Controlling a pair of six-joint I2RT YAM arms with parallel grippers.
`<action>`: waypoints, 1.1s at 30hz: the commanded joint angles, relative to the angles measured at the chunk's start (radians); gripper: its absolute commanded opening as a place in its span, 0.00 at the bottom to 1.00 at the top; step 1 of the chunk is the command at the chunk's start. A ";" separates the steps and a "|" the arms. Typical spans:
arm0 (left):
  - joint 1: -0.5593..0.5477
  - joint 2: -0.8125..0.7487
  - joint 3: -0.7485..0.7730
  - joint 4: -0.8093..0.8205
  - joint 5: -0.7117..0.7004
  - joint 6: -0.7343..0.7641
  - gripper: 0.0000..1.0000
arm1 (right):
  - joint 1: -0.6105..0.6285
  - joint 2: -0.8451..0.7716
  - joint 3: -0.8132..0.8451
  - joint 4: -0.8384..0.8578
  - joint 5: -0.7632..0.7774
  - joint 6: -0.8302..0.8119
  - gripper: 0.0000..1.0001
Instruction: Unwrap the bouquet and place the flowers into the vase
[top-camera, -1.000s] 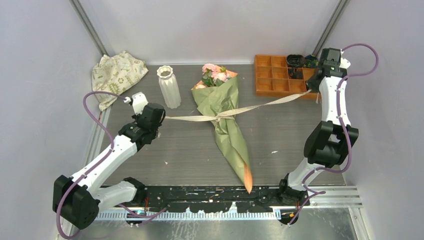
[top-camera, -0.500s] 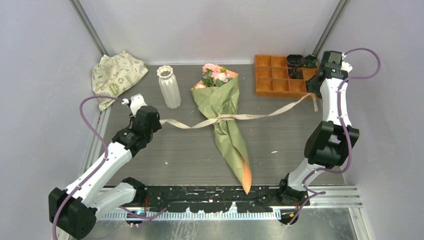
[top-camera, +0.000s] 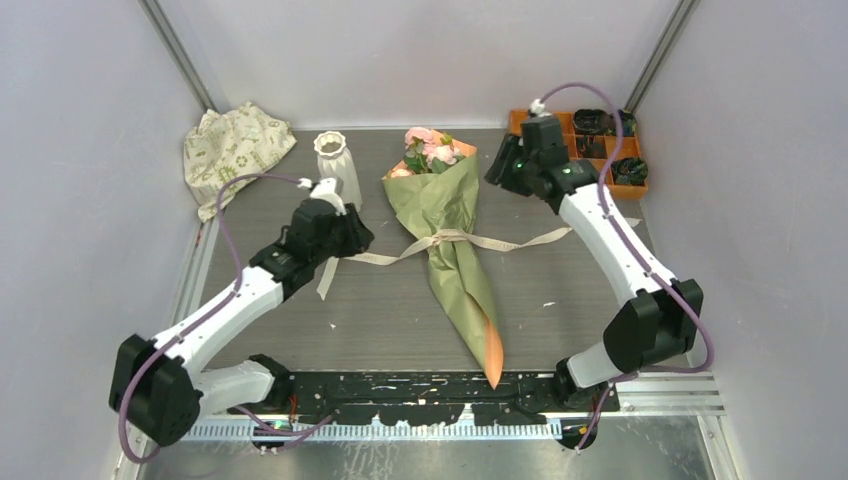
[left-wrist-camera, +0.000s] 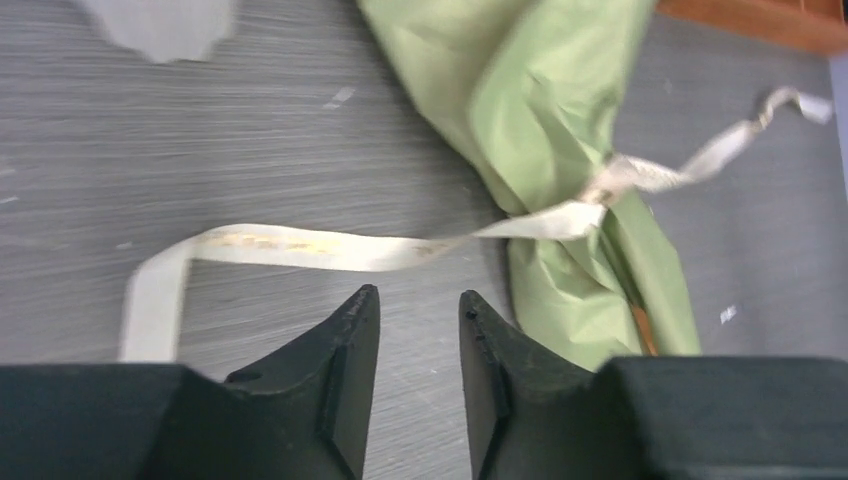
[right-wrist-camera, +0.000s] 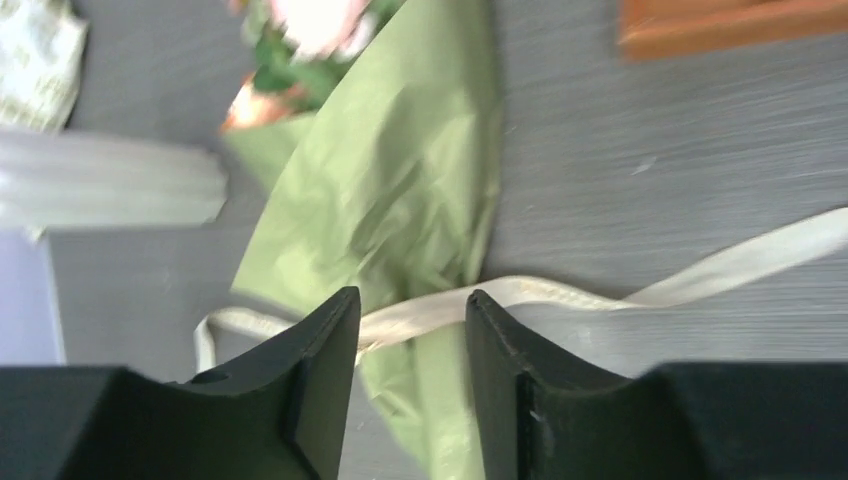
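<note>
The bouquet (top-camera: 440, 215), a cone of olive-green paper with an orange tip, lies mid-table with its flowers (top-camera: 430, 148) pointing to the back. Its cream ribbon (top-camera: 500, 243) is still wound round the cone's waist, and both ends lie slack on the table. The white ribbed vase (top-camera: 333, 160) stands left of the blooms, partly behind my left arm. My left gripper (top-camera: 358, 238) is open and empty just left of the cone, above the ribbon's left tail (left-wrist-camera: 300, 246). My right gripper (top-camera: 497, 170) hangs open and empty to the right of the blooms, over the paper (right-wrist-camera: 400, 180).
A cream patterned cloth bag (top-camera: 235, 150) lies in the back left corner. An orange compartment tray (top-camera: 600, 150) with dark items sits at the back right, behind my right arm. Grey walls close in both sides and the back.
Both grippers opened and let go of the ribbon ends, and the taut ribbon dropped slack onto the table. Both arms swung inward toward the bouquet.
</note>
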 joint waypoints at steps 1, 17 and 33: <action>-0.124 0.119 0.071 0.163 0.097 0.012 0.31 | 0.074 0.032 -0.068 0.095 -0.172 0.035 0.43; -0.212 0.525 0.189 0.279 0.166 -0.055 0.17 | 0.207 0.140 -0.215 0.139 -0.261 0.054 0.35; -0.213 0.624 0.274 0.255 0.124 -0.067 0.36 | 0.208 0.249 -0.202 0.167 -0.238 0.062 0.43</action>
